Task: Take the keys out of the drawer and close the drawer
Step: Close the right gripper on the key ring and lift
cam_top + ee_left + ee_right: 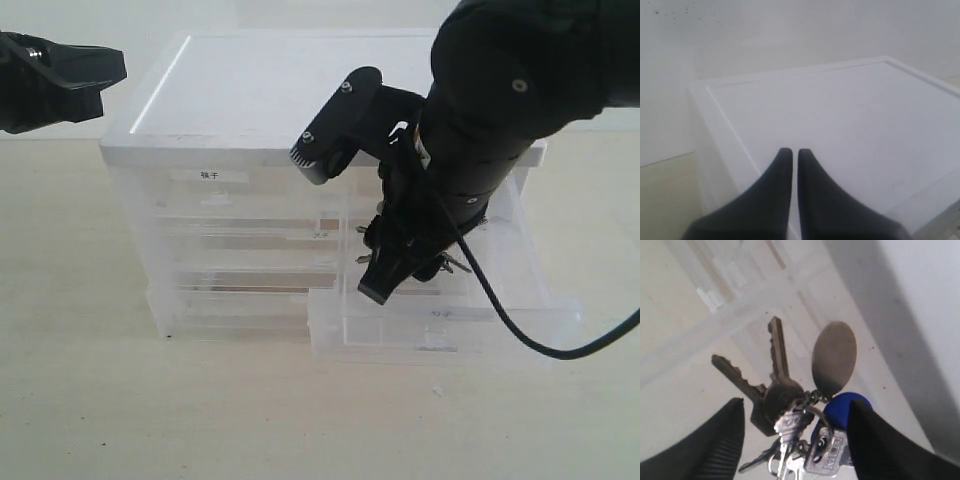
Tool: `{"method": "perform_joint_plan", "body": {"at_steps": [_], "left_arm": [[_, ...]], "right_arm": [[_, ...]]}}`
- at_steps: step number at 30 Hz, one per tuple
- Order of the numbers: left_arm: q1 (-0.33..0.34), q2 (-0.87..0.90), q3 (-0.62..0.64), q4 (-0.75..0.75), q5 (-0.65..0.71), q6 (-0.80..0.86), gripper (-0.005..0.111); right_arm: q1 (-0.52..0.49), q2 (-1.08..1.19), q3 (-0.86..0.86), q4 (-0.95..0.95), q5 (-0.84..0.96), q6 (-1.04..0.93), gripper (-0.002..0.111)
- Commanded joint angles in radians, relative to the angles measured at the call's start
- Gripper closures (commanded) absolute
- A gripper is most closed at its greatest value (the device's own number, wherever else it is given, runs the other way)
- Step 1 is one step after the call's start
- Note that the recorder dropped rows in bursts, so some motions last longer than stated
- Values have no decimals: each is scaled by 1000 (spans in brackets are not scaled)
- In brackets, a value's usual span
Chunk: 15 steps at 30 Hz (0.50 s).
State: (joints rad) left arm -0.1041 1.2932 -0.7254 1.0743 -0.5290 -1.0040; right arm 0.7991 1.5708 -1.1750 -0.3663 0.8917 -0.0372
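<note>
The keys [785, 400], several silver-grey ones on a ring with a round blue fob [842, 407] and an oval metal tag [834, 357], sit between the wide-apart fingers of my right gripper [792, 407]. The fob is at one finger; the other finger stands clear of the bunch. In the exterior view my right gripper [345, 225] reaches down into the pulled-out clear drawer [440, 335], and key tips [362, 245] poke out beside the arm. My left gripper [100, 70] hovers shut and empty off the cabinet's left side.
The white-topped clear cabinet [300, 90] holds stacked drawers, with a labelled one [210, 176] at the upper left. A black cable [520, 335] loops over the open drawer's right side. The cabinet top [840, 125] fills the left wrist view.
</note>
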Motion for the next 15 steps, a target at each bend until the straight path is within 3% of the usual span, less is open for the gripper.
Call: {"method": "perform_joint_plan", "body": {"at_steps": [1, 3, 4, 15], "left_arm": [[2, 0, 6, -1, -6, -10, 102], [2, 0, 6, -1, -6, -10, 102], [2, 0, 6, -1, -6, -10, 102], [2, 0, 6, -1, -6, -11, 102]], "right_arm": [[-11, 30, 0, -22, -11, 3, 82], [-11, 33, 0, -27, -11, -5, 103], [-11, 33, 0, -27, -11, -17, 108], [60, -31, -26, -61, -16, -32, 108]]}}
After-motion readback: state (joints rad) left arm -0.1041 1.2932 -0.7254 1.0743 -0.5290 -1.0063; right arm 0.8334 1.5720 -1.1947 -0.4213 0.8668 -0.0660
